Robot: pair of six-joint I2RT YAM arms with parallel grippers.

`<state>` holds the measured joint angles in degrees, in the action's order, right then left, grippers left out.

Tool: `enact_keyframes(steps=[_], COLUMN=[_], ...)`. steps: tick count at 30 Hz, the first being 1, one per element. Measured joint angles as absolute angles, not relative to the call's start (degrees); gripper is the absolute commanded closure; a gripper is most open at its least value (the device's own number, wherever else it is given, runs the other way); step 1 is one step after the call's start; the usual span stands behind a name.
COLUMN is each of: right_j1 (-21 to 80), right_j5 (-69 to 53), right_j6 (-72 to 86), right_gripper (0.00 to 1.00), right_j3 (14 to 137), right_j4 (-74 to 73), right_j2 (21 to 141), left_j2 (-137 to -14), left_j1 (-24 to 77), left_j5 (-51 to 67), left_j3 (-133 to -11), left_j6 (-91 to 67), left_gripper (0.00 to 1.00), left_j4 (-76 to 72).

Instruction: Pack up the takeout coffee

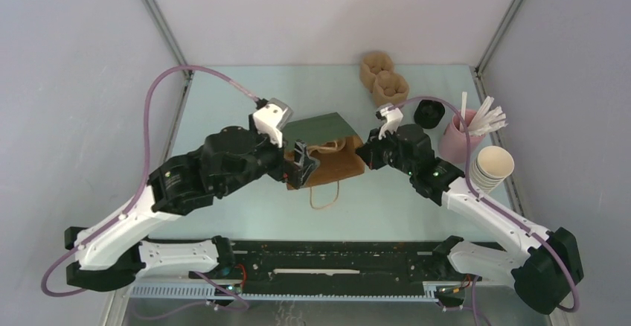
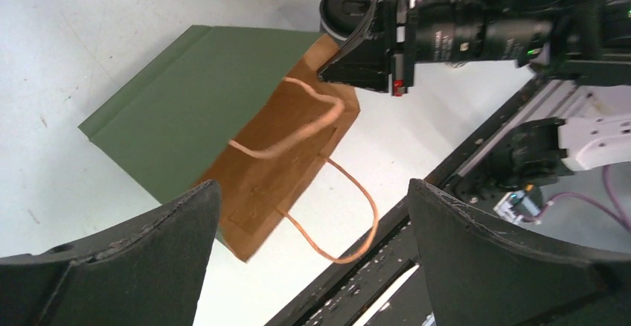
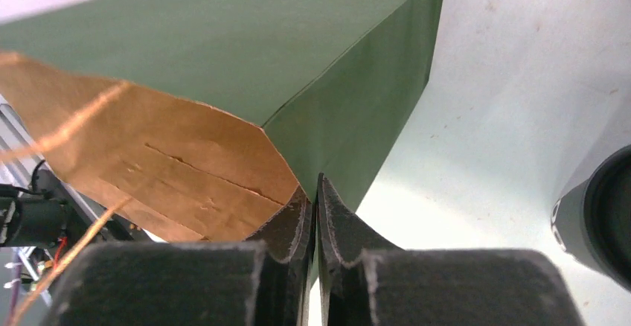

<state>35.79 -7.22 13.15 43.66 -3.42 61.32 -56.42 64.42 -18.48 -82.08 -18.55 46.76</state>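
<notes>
Paper bag (image 1: 320, 129) (image 2: 193, 103) (image 3: 260, 58), green outside and brown inside, stands tipped forward on the table (image 1: 223, 103) with its mouth towards the arm bases; the twine handles (image 2: 327, 192) stand out in loops. Right gripper (image 1: 364, 151) (image 2: 338, 69) (image 3: 316, 192): fingers all but together at the corner of the bag's mouth, apparently pinching the paper rim. Left gripper (image 1: 301, 164) (image 2: 312, 188): fingers spread wide, holding nothing, poised over the mouth. Takeout coffee (image 2: 344, 10) (image 3: 595, 222) stands upright on the table just beside the right gripper, outside the bag; the overhead view hides it under that wrist. Not yet packed. Handling estimate: a paper cup is light, though I cannot tell whether it is filled. The thin wall would dent under a hard squeeze. The black lid (image 2: 344, 2) is slick plastic and likely to pop off if used as a handle. Best hold is across the cup wall below the lid, with moderate pressure, kept upright. The bag is limp, so its mouth needs holding open for entry.
</notes>
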Motion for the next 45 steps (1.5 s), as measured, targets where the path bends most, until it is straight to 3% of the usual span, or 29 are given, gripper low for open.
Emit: enact_keyframes(steps=[9,22,27,30,39,45], right_j1=[35.6,35.5,35.3,35.2,34.1,31.7], right_j5=[-7.7,-8.1,-8.1,-8.1,-10.3,-14.7], right_j6=[17.4,18.0,18.0,19.1,23.6,26.4], right_gripper=[0.9,0.91,0.94,0.95,0.95,0.97], right_j3=[44.6,44.6,44.6,45.7,58.1,68.0], right_j4=[-8.4,-9.9,-10.1,-12.3,-22.7,-32.4], right_j2=[62.6,62.5,62.0,61.8,64.2,70.9], left_j2=[-64.6,-70.6,-70.5,-69.5,-58.8,-47.7], left_j1=[64.5,66.0,66.2,66.2,64.5,56.8], left_j5=[-18.9,-19.3,-19.4,-20.6,-29.3,-28.9], left_j3=[-82.8,-82.7,-82.7,-82.8,-87.1,-87.0], left_j6=[-13.6,-8.5,-8.6,-9.2,-14.7,-20.1], left_gripper=[0.0,0.2,0.05,0.01,0.0,0.05], left_j4=[51.5,51.7,51.6,51.6,50.7,50.4])
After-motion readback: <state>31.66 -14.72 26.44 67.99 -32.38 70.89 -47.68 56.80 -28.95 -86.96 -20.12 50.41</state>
